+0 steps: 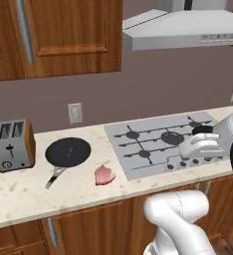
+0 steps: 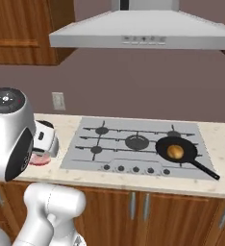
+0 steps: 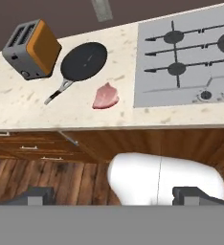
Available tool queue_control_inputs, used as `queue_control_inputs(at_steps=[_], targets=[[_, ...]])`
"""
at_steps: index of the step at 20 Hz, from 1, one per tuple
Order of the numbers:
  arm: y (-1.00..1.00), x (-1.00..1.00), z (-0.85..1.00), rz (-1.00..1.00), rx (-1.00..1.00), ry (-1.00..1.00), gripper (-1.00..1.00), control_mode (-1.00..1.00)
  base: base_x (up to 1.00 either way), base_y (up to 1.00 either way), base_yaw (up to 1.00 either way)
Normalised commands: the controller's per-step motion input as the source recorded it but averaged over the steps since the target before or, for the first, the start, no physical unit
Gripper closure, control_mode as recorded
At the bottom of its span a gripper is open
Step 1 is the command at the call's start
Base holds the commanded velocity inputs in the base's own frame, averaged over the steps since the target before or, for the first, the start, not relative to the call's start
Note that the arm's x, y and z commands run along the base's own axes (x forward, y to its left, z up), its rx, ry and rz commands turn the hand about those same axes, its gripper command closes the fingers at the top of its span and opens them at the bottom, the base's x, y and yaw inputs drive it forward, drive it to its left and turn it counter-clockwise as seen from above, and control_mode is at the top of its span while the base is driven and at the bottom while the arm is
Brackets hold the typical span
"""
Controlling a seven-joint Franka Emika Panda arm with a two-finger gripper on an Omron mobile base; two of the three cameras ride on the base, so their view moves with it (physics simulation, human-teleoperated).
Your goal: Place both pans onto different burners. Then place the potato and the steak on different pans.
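Observation:
One black pan (image 1: 67, 152) lies on the counter beside the toaster, its handle towards the front edge; it is also in the hand view (image 3: 84, 60). To its right on the counter lies the pink steak (image 1: 104, 175) (image 3: 106, 96). The other pan (image 2: 176, 151) sits on the front right burner with the golden potato (image 2: 175, 152) in it. The remaining burners (image 2: 136, 141) of the grey cooktop (image 1: 138, 167) are bare. My gripper (image 3: 116, 196) is open and holds nothing. It hangs high above the counter's front edge and looks down on pan and steak.
A silver and orange toaster (image 1: 13, 144) stands at the counter's left end. Black knobs (image 2: 135, 169) line the cooktop's front. A range hood (image 2: 143, 31) hangs above, and wooden cabinets run under the counter (image 1: 34, 191).

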Motion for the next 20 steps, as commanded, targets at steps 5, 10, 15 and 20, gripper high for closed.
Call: queue_control_inputs(at_steps=[5, 10, 15, 20], targets=[[0.00, 0.00, 0.00, 0.00, 0.00, 0.00, -1.00, 1.00, 0.28, 0.87, -0.06], [0.00, 0.00, 0.00, 0.00, 0.00, 0.00, -1.00, 1.00, 0.92, 0.17, 0.00], [0.00, 0.00, 0.00, 0.00, 0.00, 0.00, -1.00, 1.00, 0.94, 0.00, 0.00], [0.00, 0.00, 0.00, 0.00, 0.00, 0.00, -1.00, 1.00, 0.44, 0.29, 0.00]])
